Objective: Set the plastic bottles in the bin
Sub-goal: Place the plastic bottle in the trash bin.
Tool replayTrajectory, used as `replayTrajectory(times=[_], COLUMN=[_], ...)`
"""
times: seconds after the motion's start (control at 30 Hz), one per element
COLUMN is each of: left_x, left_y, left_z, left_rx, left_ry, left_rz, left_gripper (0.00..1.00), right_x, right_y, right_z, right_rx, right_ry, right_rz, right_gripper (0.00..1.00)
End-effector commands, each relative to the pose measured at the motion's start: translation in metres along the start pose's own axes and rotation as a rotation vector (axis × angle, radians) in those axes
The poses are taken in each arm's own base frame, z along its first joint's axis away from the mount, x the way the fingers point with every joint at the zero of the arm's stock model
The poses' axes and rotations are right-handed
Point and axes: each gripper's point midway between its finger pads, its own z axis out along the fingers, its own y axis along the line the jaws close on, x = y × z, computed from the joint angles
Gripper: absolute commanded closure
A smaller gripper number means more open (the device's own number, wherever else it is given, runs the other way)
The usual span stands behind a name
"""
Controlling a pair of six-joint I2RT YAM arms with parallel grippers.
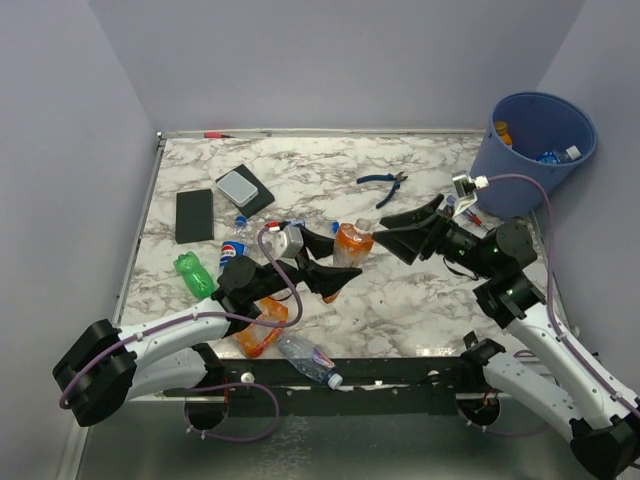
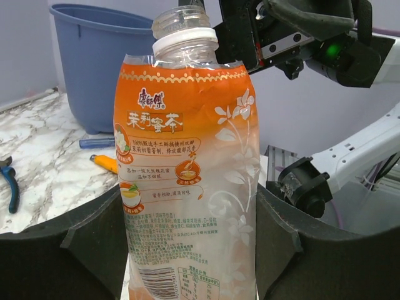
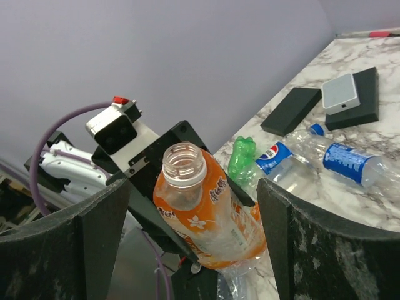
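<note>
One marble-patterned table (image 1: pixel 420 300) carries everything. At its far right corner, well behind the right gripper's fingers, stands the blue bin (image 1: pixel 510 175), upright, with bottles (image 1: pixel 555 155) inside. The left gripper (image 1: pixel 338 260) has its fingers (image 2: pixel 69 250) pressed against both sides of an orange-labelled bottle (image 2: pixel 187 187), clamping it on the lower body. The bottle sits neck-up between them, capless, its open mouth above the fingertips. The right gripper (image 1: pixel 392 232) faces it with jaws spread wide and nothing in them. From its wrist camera, its fingers (image 3: pixel 331 250) flank the bottle with a clear gap on each side, touching nothing.

Behind the left fingers, out toward that arm's side of the table, lie a green bottle (image 1: pixel 195 275) and a blue-labelled bottle (image 1: pixel 233 250). Nearer that arm's base are a crushed orange bottle (image 1: pixel 262 330) and a clear bottle (image 1: pixel 308 362). A flat black slab (image 1: pixel 194 214) lies farther out, past the green bottle. Blue-handled pliers (image 1: pixel 382 182) lie beyond both sets of fingertips, toward the far edge.
</note>
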Motion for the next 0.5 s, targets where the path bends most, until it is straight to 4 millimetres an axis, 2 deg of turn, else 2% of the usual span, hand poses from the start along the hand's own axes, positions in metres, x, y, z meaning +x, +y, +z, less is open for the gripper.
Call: replayTrajectory(times=[0.0, 0.13, 0.2, 0.23, 0.27, 0.37, 0.4, 0.47], left_x=[-0.021, -0.02, -0.019, -0.02, -0.02, -0.019, -0.02, -0.021], left_y=[-0.007, -0.007, -0.007, -0.007, -0.006, -0.007, -0.007, -0.006], left_z=[0.0, -0.002, -0.002, -0.002, -0.002, -0.003, -0.003, -0.004], left_rx=[0.032, 0.03, 0.032, 0.031, 0.027, 0.028, 0.026, 0.015], left_ry=[-0.092, -0.09, -0.088, -0.091, -0.091, -0.091, -0.094, -0.1], left_rz=[0.005, 0.002, 0.002, 0.003, 0.003, 0.008, 0.009, 0.011], left_gripper=[0.59, 0.6, 0.6, 0.6, 0.6, 0.6, 0.6, 0.6], right_x=[-0.021, -0.012, 0.001, 0.007, 0.011, 0.015, 0.016, 0.017], right_y=[0.026, 0.027, 0.022, 0.02, 0.017, 0.011, 0.008, 0.006], right_z=[0.013, 0.033, 0.046, 0.051, 0.055, 0.059, 0.06, 0.06], right_rx=[-0.061, -0.049, -0.021, -0.008, 0.008, 0.036, 0.046, 0.056], right_ry=[-0.079, -0.039, 0.009, 0.024, 0.036, 0.04, 0.04, 0.047], right_rz=[-0.092, -0.11, -0.11, -0.111, -0.11, -0.099, -0.097, -0.093], right_gripper=[0.14, 0.16, 0.21, 0.26, 0.36, 0.55, 0.6, 0.63])
